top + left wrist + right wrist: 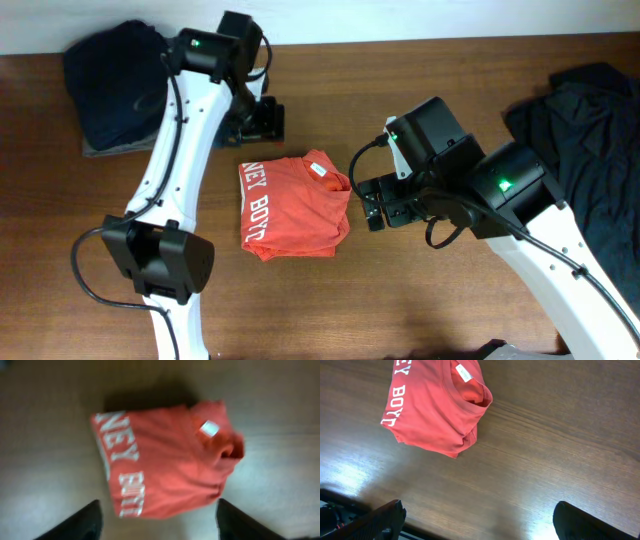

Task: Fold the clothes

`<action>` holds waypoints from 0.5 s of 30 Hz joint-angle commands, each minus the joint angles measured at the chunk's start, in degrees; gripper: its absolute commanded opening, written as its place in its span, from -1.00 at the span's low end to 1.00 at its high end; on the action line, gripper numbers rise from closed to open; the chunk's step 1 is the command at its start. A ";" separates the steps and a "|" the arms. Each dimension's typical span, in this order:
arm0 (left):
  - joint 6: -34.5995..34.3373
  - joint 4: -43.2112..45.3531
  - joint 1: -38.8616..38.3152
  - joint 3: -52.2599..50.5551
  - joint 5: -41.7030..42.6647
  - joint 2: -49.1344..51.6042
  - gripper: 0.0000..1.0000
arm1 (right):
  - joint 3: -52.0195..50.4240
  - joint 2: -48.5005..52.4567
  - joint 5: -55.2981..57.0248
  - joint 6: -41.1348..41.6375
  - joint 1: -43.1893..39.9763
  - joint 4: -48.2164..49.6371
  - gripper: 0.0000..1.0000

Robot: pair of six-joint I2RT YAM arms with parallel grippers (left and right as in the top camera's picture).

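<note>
T-shirt (pixel 293 205) lies folded on surface (pixel 400 310). Left pincer (pixel 157 512) and right pincer (pixel 480 510) both released, empty. Only overhead shows dark pile (pixel 115 85) at 10 o'clock, dark garment (pixel 590 140) at 3.

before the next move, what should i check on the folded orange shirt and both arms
1. Orange-red soft fabric T-shirt with white lettering folded compact: ok
2. Neck end flat: not ok, bunched
3. Layers underneath smooth: cannot tell
4. Left jaws open, off shirt: ok
5. Right jaws open, empty: ok
6. Dark navy folded garment apart from shirt: ok
</note>
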 commanded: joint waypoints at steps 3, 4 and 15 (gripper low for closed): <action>-3.80 7.02 -2.82 -5.22 6.88 0.55 0.30 | -0.20 0.09 0.07 0.52 0.31 0.17 0.98; -5.11 8.46 -3.30 -6.62 6.91 0.79 0.30 | -0.20 0.09 0.07 0.52 0.31 0.17 0.98; -9.75 18.64 -7.85 -12.90 12.70 7.26 0.23 | -0.20 0.09 0.07 0.50 0.31 0.11 0.98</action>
